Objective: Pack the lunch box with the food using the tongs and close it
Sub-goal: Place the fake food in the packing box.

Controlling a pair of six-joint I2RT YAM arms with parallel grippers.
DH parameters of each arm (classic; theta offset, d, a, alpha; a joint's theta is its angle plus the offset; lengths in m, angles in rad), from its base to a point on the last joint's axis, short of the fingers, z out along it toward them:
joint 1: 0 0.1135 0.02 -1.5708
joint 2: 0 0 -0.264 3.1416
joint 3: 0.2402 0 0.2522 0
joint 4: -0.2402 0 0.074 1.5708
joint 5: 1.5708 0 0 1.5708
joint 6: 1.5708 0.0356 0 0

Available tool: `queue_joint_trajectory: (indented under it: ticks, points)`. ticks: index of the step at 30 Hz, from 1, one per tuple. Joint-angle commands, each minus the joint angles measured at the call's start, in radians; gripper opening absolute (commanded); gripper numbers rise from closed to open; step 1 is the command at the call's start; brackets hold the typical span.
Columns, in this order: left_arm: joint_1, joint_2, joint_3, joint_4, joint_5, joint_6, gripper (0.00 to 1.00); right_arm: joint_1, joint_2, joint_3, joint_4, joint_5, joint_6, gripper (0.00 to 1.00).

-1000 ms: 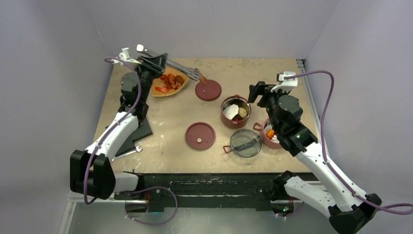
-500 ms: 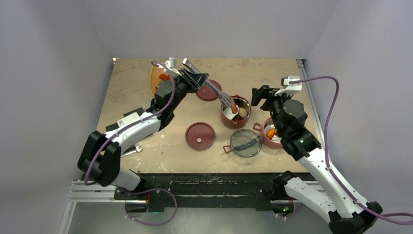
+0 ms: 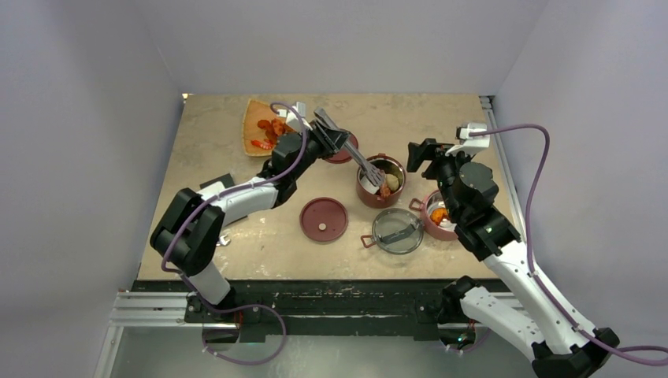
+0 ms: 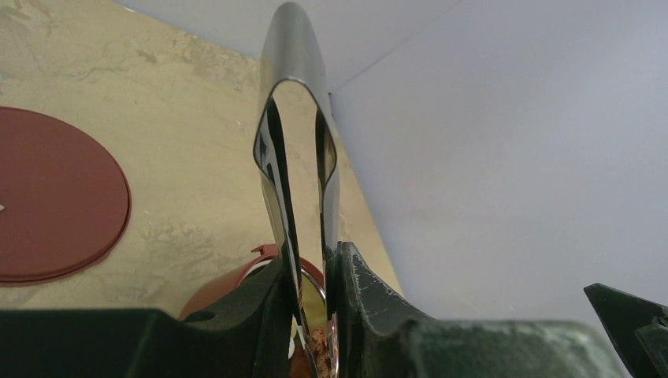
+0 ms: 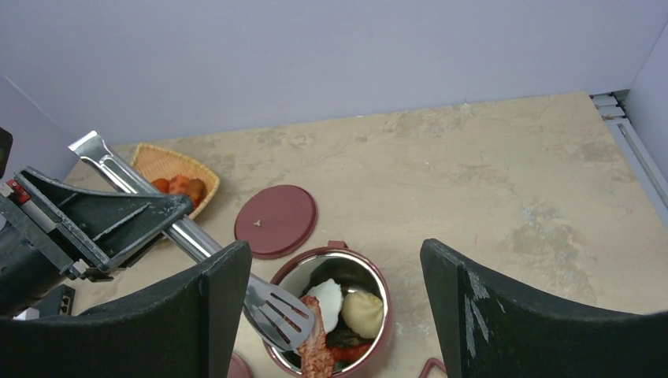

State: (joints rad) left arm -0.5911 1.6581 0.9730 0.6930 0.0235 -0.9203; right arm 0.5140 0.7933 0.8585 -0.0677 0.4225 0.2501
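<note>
**Left jaws clamped on the tongs, piece poised over the bowl**

The left gripper (image 3: 331, 138) has its jaws clenched on the tongs (image 3: 358, 157), pinching the two steel arms together partway along their length. The wrist view shows the looped spring end rising clear behind the fingers (image 4: 260, 307). From those jaws the tongs' long axis slants forward and down to the right. It ends in slotted heads that grip a reddish-brown food piece (image 5: 315, 350).

That piece hangs over the open bowl (image 3: 364, 191), toward the front of it. The bowl already holds a white slice, a pale dumpling and some dark bits. I cannot tell whether the piece touches them.

The right gripper (image 3: 420, 155) is released, its jaws wide and holding nothing. It hovers just beyond the same bowl, which sits below and between its fingers in the wrist view. It is the nearer arm, but the drop belongs to the left. Easing the left jaws should let the tongs spring apart and the piece fall straight down.

A second bowl (image 3: 429, 228) and the clear lid (image 3: 396, 230) lie beside the right arm. The tray (image 3: 252, 130) with more food sits behind the left jaws.
</note>
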Motion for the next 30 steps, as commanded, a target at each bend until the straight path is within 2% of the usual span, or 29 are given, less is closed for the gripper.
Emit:
queue_joint_trajectory:
  ticks: [1, 15, 24, 30]
  points:
    - [-0.006, 0.006, 0.04, 0.055, -0.015, 0.049, 0.0, -0.004, -0.01, -0.004, 0.017, -0.017, -0.006, 0.82]
    - [0.009, 0.026, 0.075, 0.07, -0.045, 0.02, 0.0, -0.004, -0.006, -0.006, 0.015, -0.019, -0.006, 0.82]
    - [0.008, 0.046, 0.086, 0.02, -0.049, 0.065, 0.0, -0.003, -0.008, -0.005, 0.012, -0.02, -0.005, 0.83]
    - [0.008, 0.052, 0.097, 0.001, -0.058, 0.096, 0.07, -0.004, -0.009, -0.004, 0.009, -0.018, -0.005, 0.83]
